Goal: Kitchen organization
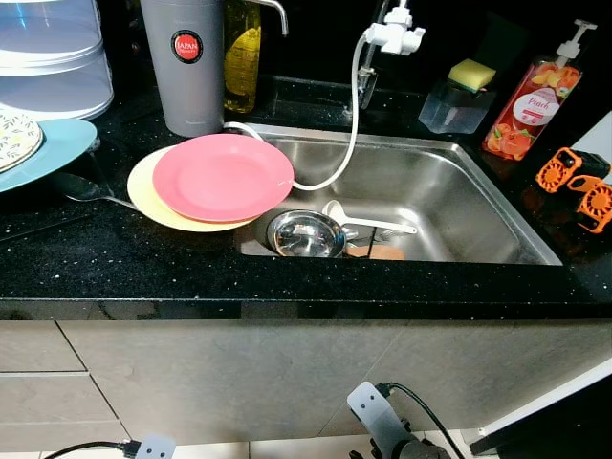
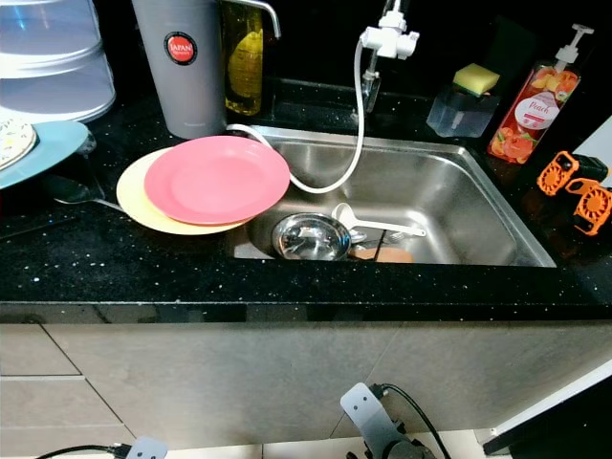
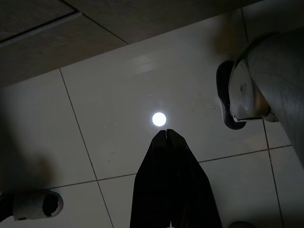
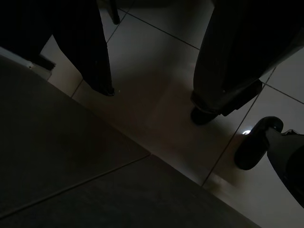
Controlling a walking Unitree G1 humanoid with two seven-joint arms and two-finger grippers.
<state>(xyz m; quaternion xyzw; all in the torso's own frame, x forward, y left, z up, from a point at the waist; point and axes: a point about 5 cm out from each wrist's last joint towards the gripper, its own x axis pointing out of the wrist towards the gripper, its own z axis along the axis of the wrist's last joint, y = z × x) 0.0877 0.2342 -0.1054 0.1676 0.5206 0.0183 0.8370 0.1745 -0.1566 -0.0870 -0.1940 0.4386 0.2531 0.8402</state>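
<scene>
Jaws of the left gripper (image 3: 166, 132) are pressed together, tips meeting, as that arm hangs low and points at the pale tiled floor (image 3: 118, 95), where a bright spot of reflected light sits just past the tips; the right gripper (image 4: 156, 102) also hangs down toward the floor, its two dark fingers (image 4: 102, 71) standing well apart with nothing between them. Up on the black speckled desk (image 1: 287, 273), a pink plate (image 1: 223, 176) lies on top of a yellow plate (image 1: 153, 196), the stack sitting at the left edge of the steel sink (image 1: 449, 191) and overhanging its rim a little. Inside the sink, near its front wall, rest a shiny metal bowl (image 1: 306, 234), a white spoon (image 1: 368, 220) just beside it and a brownish item (image 1: 382, 251) that is partly hidden by the rim. A white hose (image 1: 349, 124) curves down from the tap fitting (image 1: 394, 33) into the basin. Behind the plates stands a tall grey container (image 1: 186, 67) with a red round label, with a yellowish bottle (image 1: 242, 53) beside it. Farther left are a light blue plate (image 1: 53, 148) and a clear stacked container (image 1: 48, 57). Behind the sink on the right sit a yellow sponge (image 1: 471, 74) in a clear holder and a peach soap pump bottle (image 1: 535, 96), with orange clips (image 1: 574, 182) near the desk's right edge.
</scene>
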